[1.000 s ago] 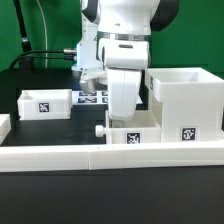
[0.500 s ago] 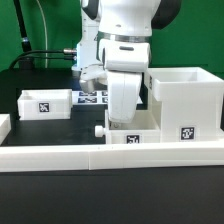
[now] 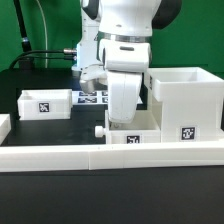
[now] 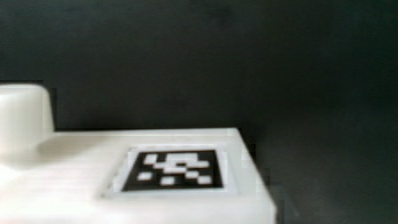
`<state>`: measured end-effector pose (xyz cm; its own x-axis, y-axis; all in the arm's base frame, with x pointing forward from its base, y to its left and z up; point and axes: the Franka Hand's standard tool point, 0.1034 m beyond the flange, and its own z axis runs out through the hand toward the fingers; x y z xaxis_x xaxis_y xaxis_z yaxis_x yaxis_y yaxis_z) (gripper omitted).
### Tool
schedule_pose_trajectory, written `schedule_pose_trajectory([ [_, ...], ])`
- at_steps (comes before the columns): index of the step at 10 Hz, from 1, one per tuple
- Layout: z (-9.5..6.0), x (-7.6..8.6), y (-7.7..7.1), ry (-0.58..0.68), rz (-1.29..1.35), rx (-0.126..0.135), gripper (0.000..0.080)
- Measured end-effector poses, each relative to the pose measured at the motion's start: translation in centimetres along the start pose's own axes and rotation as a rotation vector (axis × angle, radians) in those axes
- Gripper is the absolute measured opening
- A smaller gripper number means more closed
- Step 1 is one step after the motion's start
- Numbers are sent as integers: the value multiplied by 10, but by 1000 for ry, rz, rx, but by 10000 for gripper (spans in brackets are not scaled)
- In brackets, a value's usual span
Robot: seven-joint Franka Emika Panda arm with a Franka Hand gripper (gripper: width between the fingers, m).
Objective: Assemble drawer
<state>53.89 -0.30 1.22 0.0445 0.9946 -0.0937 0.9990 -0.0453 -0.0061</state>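
The tall white housing stands at the exterior view's right, with a tag on its front. One knobbed tray sits just left of it behind the low wall, its knob pointing to the exterior view's left. My gripper reaches straight down onto this tray, and the tray's wall and the hand hide its fingertips. The wrist view shows the tray's tagged face and its knob close up, with no fingers in sight. The second tray lies apart at the exterior view's left.
A long low white wall runs across the front. The marker board lies flat behind the trays. Black cables trail at the back left. The table top is black.
The hand has stayed in place over the tray. The trays and housing have not moved.
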Motion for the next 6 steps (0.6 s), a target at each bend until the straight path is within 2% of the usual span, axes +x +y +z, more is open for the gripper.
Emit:
schedule_pose_trajectory([
  [3,1,2,-1,-7,-20,1,44],
  [6,2,-7,-2,0,16,-5,44],
])
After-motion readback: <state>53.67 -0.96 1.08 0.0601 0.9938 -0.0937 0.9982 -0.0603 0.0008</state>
